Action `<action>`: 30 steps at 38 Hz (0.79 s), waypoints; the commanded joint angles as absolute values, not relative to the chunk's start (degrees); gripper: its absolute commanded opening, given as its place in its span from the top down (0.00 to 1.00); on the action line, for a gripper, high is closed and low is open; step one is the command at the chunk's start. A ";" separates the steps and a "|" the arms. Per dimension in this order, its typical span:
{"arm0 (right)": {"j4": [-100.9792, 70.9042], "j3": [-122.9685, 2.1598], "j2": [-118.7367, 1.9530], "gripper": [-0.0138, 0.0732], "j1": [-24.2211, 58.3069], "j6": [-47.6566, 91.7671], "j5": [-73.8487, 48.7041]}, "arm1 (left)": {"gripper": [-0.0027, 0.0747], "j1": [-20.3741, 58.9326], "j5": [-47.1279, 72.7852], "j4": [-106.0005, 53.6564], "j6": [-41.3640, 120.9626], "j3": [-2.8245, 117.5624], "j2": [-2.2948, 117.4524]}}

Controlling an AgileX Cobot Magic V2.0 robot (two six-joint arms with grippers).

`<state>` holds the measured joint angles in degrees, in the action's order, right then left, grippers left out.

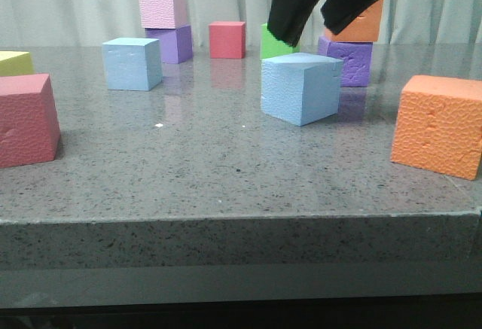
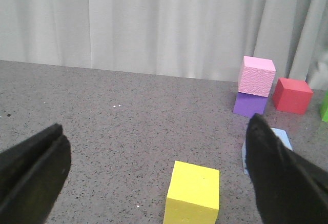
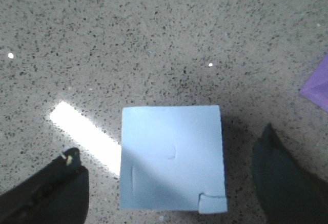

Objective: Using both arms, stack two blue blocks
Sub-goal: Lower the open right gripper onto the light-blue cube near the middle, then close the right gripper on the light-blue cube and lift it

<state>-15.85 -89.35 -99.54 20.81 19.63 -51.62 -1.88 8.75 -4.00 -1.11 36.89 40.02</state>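
The notched, pebbly blue block (image 1: 301, 88) stands mid-table; in the right wrist view (image 3: 171, 157) its top with the notched corner lies between the fingers. My right gripper (image 1: 310, 34) hangs open just above it, one finger on each side, not touching; it also shows in the right wrist view (image 3: 169, 147). The smoother blue block (image 1: 133, 63) stands at the back left. In the left wrist view it (image 2: 282, 136) is mostly hidden behind one finger. My left gripper (image 2: 156, 126) is open and empty above the table, out of the front view.
A yellow cube (image 2: 193, 192) sits below the left gripper. A dark pink cube (image 1: 26, 118) is front left, an orange cube (image 1: 440, 126) front right. At the back: pink on purple (image 1: 163, 9), red (image 1: 227, 39), green (image 1: 273, 47), orange on purple (image 1: 350, 62).
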 commanded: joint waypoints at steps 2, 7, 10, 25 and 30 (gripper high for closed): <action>-17.12 -91.93 -99.48 0.10 20.75 20.47 -50.85 | 0.10 -1.94 4.11 -4.04 -1.17 39.06 40.04; -17.05 -91.93 -101.62 0.10 20.75 20.58 -50.59 | 0.10 -1.94 4.11 -4.04 -1.17 39.06 40.04; -16.99 -91.93 -102.39 0.10 20.65 20.58 -50.12 | 0.10 -1.94 4.11 -4.04 -1.17 39.06 40.04; -16.95 -93.20 -102.32 0.38 20.57 20.58 -51.34 | 0.10 -1.94 4.11 -4.04 -1.17 39.06 40.04; -17.40 -94.71 -101.36 0.38 20.57 20.58 -53.33 | 0.10 -1.94 4.11 -4.04 -1.17 39.06 40.04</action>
<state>-15.95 -91.98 -105.55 20.81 19.80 -53.26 -1.88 8.75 -3.98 -1.11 36.89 40.02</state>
